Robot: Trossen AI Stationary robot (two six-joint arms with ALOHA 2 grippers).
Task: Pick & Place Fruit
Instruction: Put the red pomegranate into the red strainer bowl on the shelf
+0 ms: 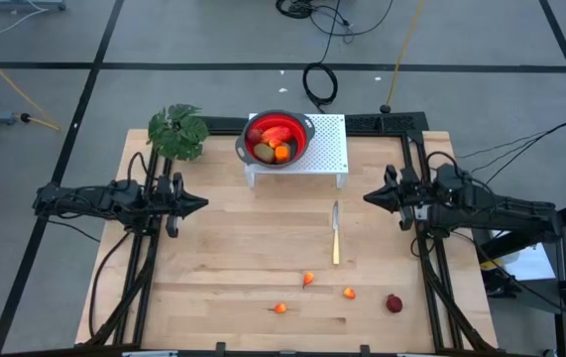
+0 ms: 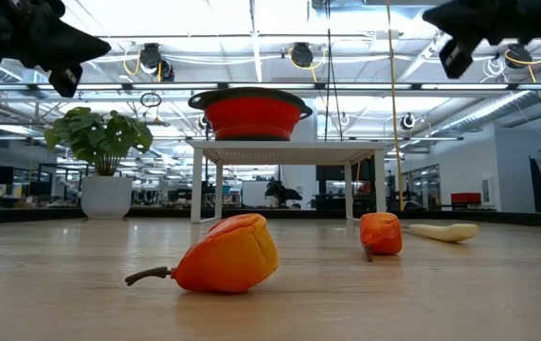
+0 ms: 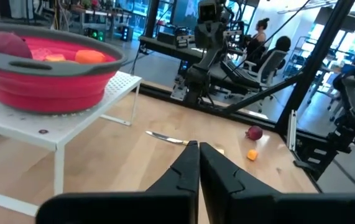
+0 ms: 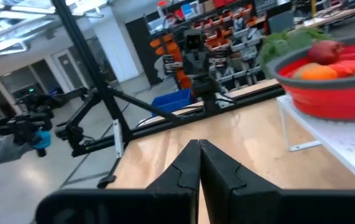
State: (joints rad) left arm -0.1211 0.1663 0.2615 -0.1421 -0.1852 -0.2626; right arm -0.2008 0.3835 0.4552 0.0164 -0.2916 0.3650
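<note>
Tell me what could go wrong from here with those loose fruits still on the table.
1. The knife lies between the red bowl and the loose fruits; an arm reaching across might knock it.
2. The small orange fruits and the dark-red fruit look rounded and could roll when pinched.
3. The bowl sits raised on a white rack, already holding fruit; a careless drop might bounce out.

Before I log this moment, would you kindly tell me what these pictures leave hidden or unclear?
- Fruit deep in the red collapsible bowl: the low view shows only its wall; the left wrist view's rim hides most.
- Small orange toy fruits and the dark-red fruit on the wooden table: too small in the high view to name.
- Slim knife: its blade edge is too fine there.
- Exact fruit count: partly overlapped in the bowl.
</note>
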